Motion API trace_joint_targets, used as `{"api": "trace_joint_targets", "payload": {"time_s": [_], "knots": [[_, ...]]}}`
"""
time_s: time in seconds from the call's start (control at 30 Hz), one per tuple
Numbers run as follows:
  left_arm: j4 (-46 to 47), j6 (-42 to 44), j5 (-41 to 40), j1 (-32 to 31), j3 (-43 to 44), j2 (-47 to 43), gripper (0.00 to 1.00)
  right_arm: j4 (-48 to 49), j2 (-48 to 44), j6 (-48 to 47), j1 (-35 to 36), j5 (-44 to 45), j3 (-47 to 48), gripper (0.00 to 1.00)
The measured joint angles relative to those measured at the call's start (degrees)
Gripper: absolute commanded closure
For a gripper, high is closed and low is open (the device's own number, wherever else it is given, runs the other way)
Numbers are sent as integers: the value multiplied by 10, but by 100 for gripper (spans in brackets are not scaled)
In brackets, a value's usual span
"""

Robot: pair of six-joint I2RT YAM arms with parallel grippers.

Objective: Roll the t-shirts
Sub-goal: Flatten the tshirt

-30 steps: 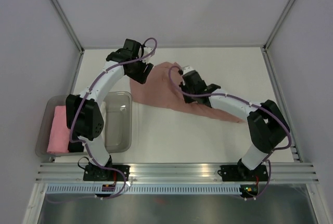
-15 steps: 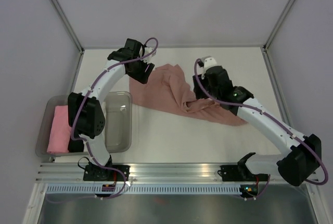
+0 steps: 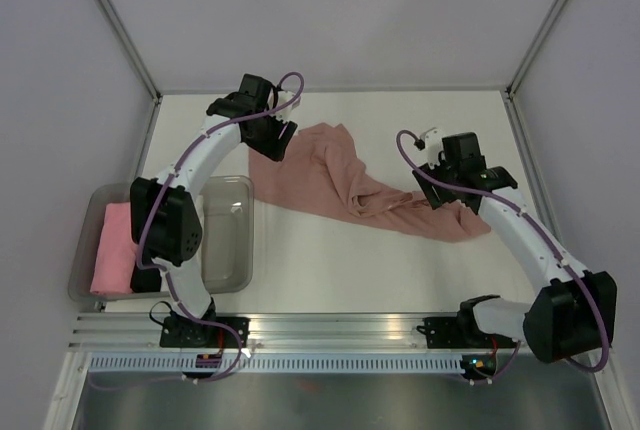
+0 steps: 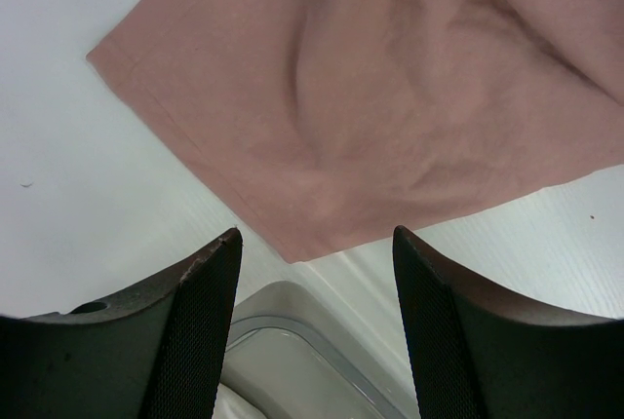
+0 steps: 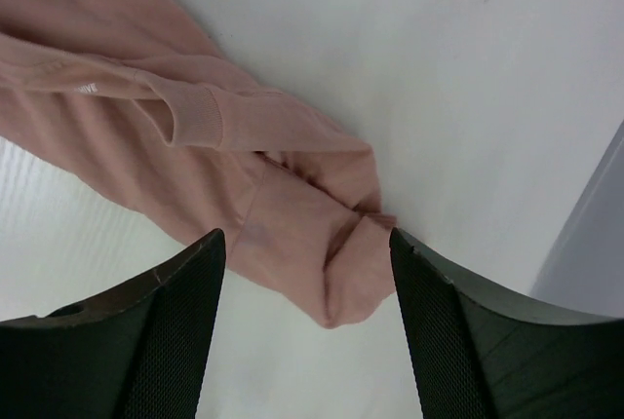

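Now that the t-shirt (image 3: 320, 175) is released by the right hand (image 5: 304, 236), spread wide over its 4 o'clock end, it is left crumpled on the table (image 3: 400, 275); the left hand (image 4: 314, 234) is held open, empty, at 10 o'clock; rolling is judged unstarted.

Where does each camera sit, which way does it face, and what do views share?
Top external: overhead behind the bases, looking down on table, t-shirt and bin; both arms show.
Left wrist: on the left arm, looking down at the t-shirt's corner and bin rim; the left gripper shows.
Right wrist: looking down at the t-shirt's bunched end; the right gripper shows.
Shared: all three see the t-shirt.
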Motion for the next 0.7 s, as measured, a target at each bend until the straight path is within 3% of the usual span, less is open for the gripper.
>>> {"api": "trace_joint_targets", "payload": {"time_s": [0.13, 0.3, 0.7], "knots": [[0, 0, 4, 0, 0, 0, 31, 20, -3, -144, -38, -73, -12, 26], [0, 0, 5, 0, 4, -1, 31, 29, 133, -268, -37, -98, -5, 25], [-2, 1, -7, 0, 4, -7, 31, 64, 195, -364, -32, -129, 38, 31]]}}
